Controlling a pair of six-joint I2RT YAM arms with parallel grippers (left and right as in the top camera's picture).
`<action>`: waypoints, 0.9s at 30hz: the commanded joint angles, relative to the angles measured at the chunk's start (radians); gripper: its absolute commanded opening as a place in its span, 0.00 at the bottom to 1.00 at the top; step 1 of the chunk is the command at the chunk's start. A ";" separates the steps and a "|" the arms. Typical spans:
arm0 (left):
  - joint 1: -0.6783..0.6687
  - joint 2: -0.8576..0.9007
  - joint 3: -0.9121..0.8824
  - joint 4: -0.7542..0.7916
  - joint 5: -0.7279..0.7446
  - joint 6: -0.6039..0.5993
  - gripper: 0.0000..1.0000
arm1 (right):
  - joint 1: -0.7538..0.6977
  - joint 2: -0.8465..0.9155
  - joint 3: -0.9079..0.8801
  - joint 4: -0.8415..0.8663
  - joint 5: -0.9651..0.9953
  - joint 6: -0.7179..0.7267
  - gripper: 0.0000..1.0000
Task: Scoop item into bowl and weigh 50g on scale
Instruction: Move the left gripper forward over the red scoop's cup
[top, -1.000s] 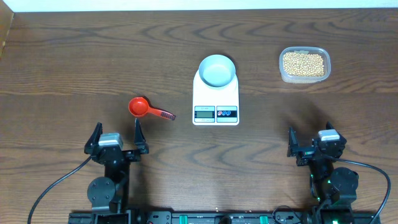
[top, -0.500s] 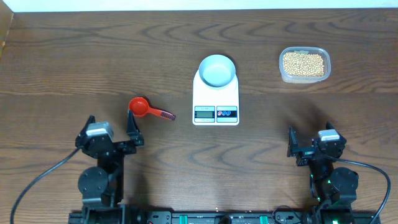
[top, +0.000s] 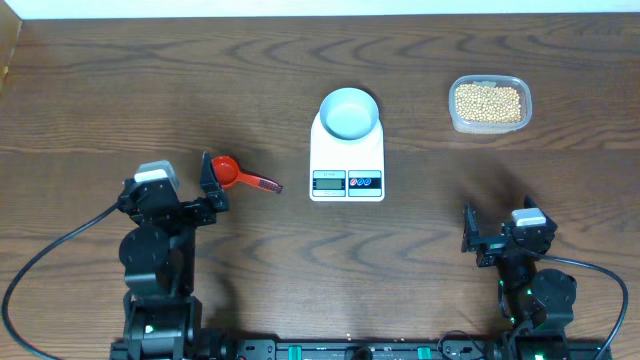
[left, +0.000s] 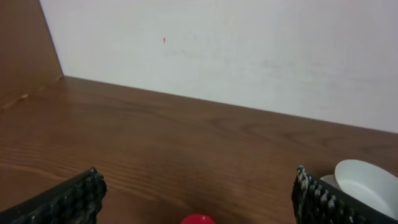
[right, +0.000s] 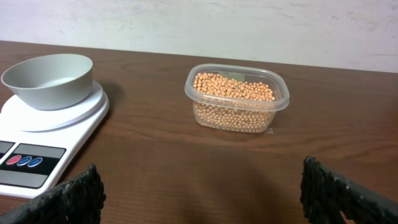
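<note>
This looks like a robot test lab, not a home. A big dark wooden table (top: 120, 90) fills the picture, with a bare white wall (left: 249, 50) along the top. At the bottom edge, a black rail (top: 330, 350) holds the left robot arm (top: 155, 265) and the right robot arm (top: 535, 290). A kitchen scale (top: 346, 160) sits in the upper middle. A clear tub (top: 451, 110) of beans (top: 488, 102) sits at the upper right.

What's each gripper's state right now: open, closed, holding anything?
Left gripper: open, holding nothing; the red scoop lies close by.
Right gripper: open, holding nothing.
</note>
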 joint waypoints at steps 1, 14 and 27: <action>0.005 0.026 0.036 0.010 -0.014 -0.005 0.98 | 0.005 0.000 -0.002 -0.003 -0.003 0.006 0.99; 0.005 0.041 0.056 0.000 -0.097 -0.103 0.98 | 0.005 0.000 -0.002 -0.003 -0.003 0.006 0.99; 0.005 0.192 0.287 -0.328 -0.100 -0.175 0.98 | 0.005 0.000 -0.002 -0.003 -0.003 0.006 0.99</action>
